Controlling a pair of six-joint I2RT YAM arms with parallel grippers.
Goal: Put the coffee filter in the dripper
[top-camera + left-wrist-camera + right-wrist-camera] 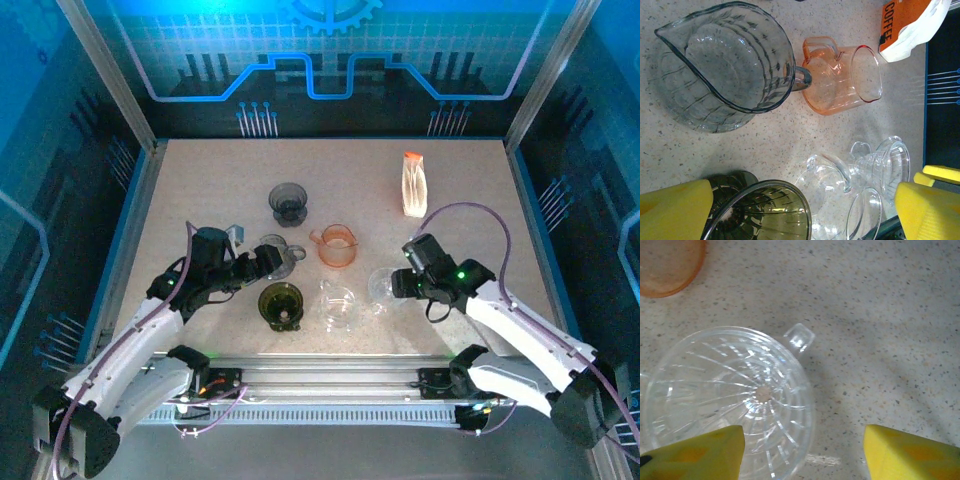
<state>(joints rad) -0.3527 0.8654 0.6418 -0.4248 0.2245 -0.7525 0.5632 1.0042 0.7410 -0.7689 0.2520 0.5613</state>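
Note:
The coffee filter pack [413,183], white with an orange label, stands at the back right; its "COFFEE" label [910,25] shows in the left wrist view. A clear dripper [385,287] [730,400] stands on the table beside my right gripper [400,283] [802,455]. That gripper is open: one yellow pad [695,455] hangs over the dripper's bowl, the other over bare table. An olive dripper [280,303] [760,212] and a dark grey dripper [289,203] stand further left. My left gripper [262,262] [800,215] is open above the olive dripper and holds nothing.
A grey glass pitcher [278,255] [725,65], an orange pitcher [338,245] [842,80] and a clear server [340,303] [835,195] crowd the table's middle. The clear dripper [887,165] stands upright beside the server. Frame posts and blue edges bound the table.

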